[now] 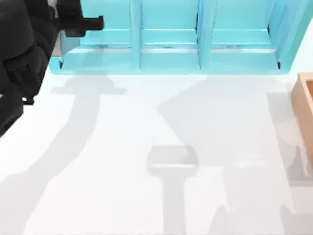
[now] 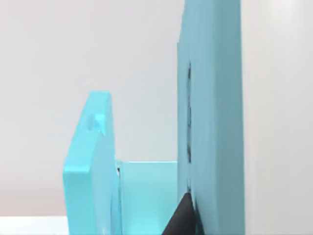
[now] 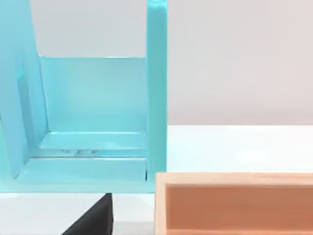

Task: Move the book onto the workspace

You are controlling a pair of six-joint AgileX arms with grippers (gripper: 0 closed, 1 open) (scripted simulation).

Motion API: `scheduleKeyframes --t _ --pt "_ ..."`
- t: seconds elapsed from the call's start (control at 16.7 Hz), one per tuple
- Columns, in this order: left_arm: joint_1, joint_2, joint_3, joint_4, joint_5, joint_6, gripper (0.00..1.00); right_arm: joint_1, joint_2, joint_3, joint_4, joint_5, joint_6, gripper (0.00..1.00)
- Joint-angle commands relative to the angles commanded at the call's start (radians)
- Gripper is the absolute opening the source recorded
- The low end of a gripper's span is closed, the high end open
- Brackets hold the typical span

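Note:
In the left wrist view the teal-blue book (image 2: 215, 122) stands upright, very close, inside the light-blue shelf (image 2: 88, 176). One dark finger (image 2: 182, 220) of my left gripper presses against the book's side. From above, my left gripper (image 1: 98, 22) reaches into the leftmost compartment of the shelf (image 1: 168, 54) at the table's far left, and the black arm hides most of the book there. The workspace, the white tabletop (image 1: 146, 147), spreads in front of the shelf. One finger (image 3: 93, 220) of my right gripper sits low over the tabletop, facing the shelf's right end.
A tan wooden box (image 1: 304, 107) stands at the table's right edge, close in front of my right wrist (image 3: 234, 205). The shelf's upright dividers (image 1: 136, 34) split it into compartments. Arm shadows fall across the tabletop.

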Motion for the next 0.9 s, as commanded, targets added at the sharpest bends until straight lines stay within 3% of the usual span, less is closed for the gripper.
scheduleKeyframes --t 0.24,0.6,0.9 --pt "-0.026 -0.113 -0.059 -0.085 -0.024 0.000 0.00 0.000 0.000 0.000 0.000 0.000 0.000 1.00" --pt "-0.023 -0.105 -0.061 -0.087 -0.025 -0.007 0.00 0.000 0.000 0.000 0.000 0.000 0.000 1.00" --pt "-0.061 -0.025 -0.038 -0.127 -0.072 -0.204 0.00 0.000 0.000 0.000 0.000 0.000 0.000 1.00"
